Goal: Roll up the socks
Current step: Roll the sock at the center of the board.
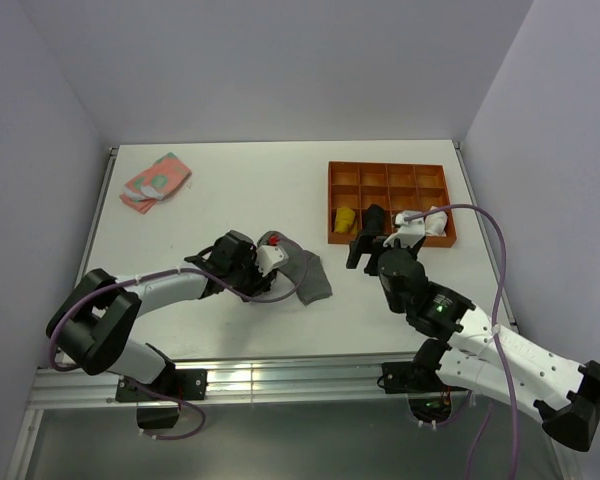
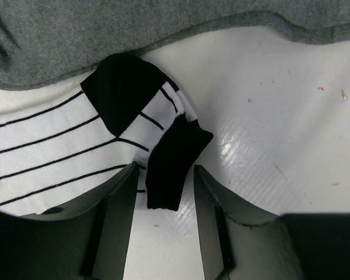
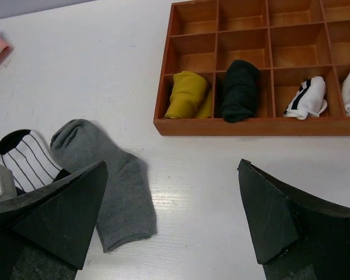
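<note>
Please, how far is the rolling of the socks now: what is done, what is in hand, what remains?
Looks done: a yellow bundle and a black bundle sit rolled in the orange tray. In hand: the left pincer stands open around the black end of the striped sock, not clamped on it. Remaining: the striped sock, the grey sock and the pink sock lie unrolled; the right pincer hangs open and empty.

Three loose socks [image 3: 119, 186], four rolled bundles [image 3: 186, 94], one tray [image 3: 251, 125]
</note>
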Robot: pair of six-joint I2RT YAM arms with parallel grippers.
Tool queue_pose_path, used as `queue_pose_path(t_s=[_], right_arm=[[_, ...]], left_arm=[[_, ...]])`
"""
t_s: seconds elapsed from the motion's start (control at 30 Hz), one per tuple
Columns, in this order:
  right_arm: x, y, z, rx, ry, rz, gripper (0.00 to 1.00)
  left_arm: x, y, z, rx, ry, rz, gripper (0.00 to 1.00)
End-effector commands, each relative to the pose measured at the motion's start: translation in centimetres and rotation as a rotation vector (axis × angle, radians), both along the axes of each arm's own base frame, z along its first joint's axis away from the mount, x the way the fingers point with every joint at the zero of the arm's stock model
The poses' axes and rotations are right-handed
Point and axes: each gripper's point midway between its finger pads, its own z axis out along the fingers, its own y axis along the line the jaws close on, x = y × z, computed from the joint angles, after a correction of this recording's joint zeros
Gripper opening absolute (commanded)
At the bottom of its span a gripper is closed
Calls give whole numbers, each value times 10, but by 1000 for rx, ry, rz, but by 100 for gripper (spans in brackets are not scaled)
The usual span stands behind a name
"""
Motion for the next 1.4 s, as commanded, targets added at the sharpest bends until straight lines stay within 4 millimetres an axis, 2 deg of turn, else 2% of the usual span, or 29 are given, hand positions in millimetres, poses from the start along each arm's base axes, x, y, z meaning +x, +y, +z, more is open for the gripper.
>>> queue_pose_path(t_s=[0.0,0.1,0.23,0.33,0.47,0.53,0.57,0.7,0.73,0.77,0.8,0.87,1.03,1.13,1.2,1.23,1.27,1.3,1.33,1.37], right_arm=[[0,-5,5,34,-28,-29,100],[-1,-6,5,38,-33,-28,100],[-1,-2,6,35,-37,-8,100],[0,1,9,33,-43,11,99],[0,8,11,29,-51,52,98],[0,14,12,28,-54,85,98],[0,17,11,28,-52,99,98],[-3,40,11,27,-60,227,95],[-4,43,10,26,-59,246,94],[-4,46,9,27,-58,262,94],[-5,49,5,25,-54,281,94],[-11,62,2,34,-59,360,93],[-28,97,0,41,-73,580,90],[-39,125,-15,-1,-43,698,89],[-44,136,-23,-23,-41,730,89],[-44,143,-21,-17,-60,742,89],[-49,154,-32,-36,-35,775,89],[-49,161,-32,-34,-43,790,89],[-49,167,-44,-54,-13,803,89],[-53,175,-45,-59,-13,822,89]], left_arm=[[-4,2,-10,8,6,-1,48],[-5,3,-14,10,15,1,41],[-13,1,-14,3,45,-28,23],[-23,-1,-9,-7,79,-74,13],[-40,-12,12,-75,142,-178,2],[-47,-12,17,-78,191,-237,1],[-51,-14,27,-104,240,-261,0],[-58,-8,41,-155,378,-343,0],[-55,-3,37,-166,424,-331,0],[-51,-2,43,-180,440,-339,0],[-58,1,45,-198,490,-362,0],[-56,6,43,-215,553,-356,0],[-71,20,30,-225,691,-375,0],[-81,24,24,-233,765,-384,0],[-83,25,22,-245,786,-402,0],[-84,27,18,-246,818,-390,0],[-83,27,21,-257,831,-387,0],[-82,30,19,-268,844,-387,0],[-82,30,23,-282,863,-384,0],[-82,31,24,-289,874,-384,0]])
